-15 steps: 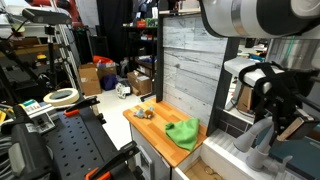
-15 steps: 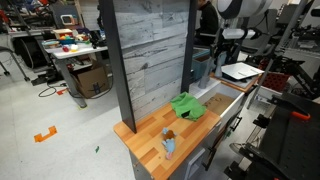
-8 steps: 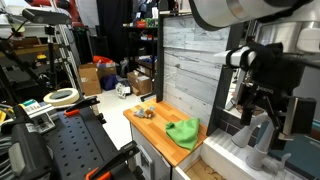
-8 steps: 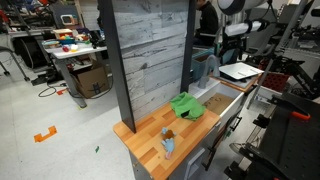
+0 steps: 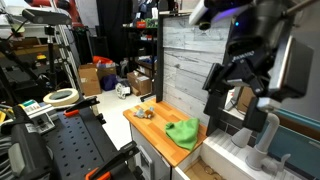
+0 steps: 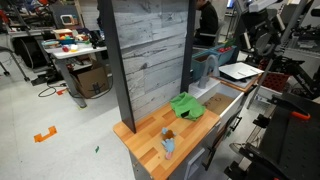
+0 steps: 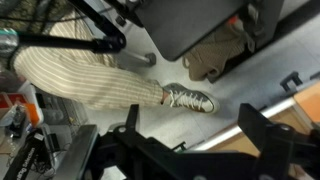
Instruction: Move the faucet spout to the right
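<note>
Exterior view, at the far end of the wooden counter (image 5: 150, 122): faucet spout (image 5: 268, 130), grey and upright, rising behind a pale sink edge (image 5: 235, 152), top of its arch lost against the blurred arm. Just above it and toward the cloth side, clear of it: end effector (image 5: 238, 92), smeared by motion. Wrist view: dark fingers (image 7: 262, 135) spread wide along the bottom edge, nothing between them, so released; beyond them a striped trouser leg (image 7: 90, 75) and a sneaker (image 7: 190, 100) on grey floor. Back on the counter, near the spout: crumpled green cloth (image 5: 183, 132), also plain in an exterior view (image 6: 185, 105). Farther along, near the counter's other end: a few small objects (image 5: 143, 112), too small to identify. Behind all of it, a grey plank wall (image 5: 190, 55). Well apart, on a cluttered workbench: a roll of tape (image 5: 62, 97). Past the sink in an exterior view: white tray (image 6: 238, 72)
</note>
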You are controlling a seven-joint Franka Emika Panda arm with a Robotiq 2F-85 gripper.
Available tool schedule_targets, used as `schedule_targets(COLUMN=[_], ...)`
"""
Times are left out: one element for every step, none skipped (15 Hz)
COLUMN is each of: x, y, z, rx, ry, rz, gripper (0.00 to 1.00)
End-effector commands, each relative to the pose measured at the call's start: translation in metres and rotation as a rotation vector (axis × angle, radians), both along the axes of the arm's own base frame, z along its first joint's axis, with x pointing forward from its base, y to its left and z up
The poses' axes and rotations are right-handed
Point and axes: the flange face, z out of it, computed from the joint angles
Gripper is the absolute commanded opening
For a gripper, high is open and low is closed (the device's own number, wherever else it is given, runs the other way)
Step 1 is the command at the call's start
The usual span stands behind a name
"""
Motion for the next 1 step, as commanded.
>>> schedule_targets(x=[-0.0008], y=[0.0082], z=[0.0053], rx=[0.004], ry=[0.005], rz=[0.007], gripper=[1.00])
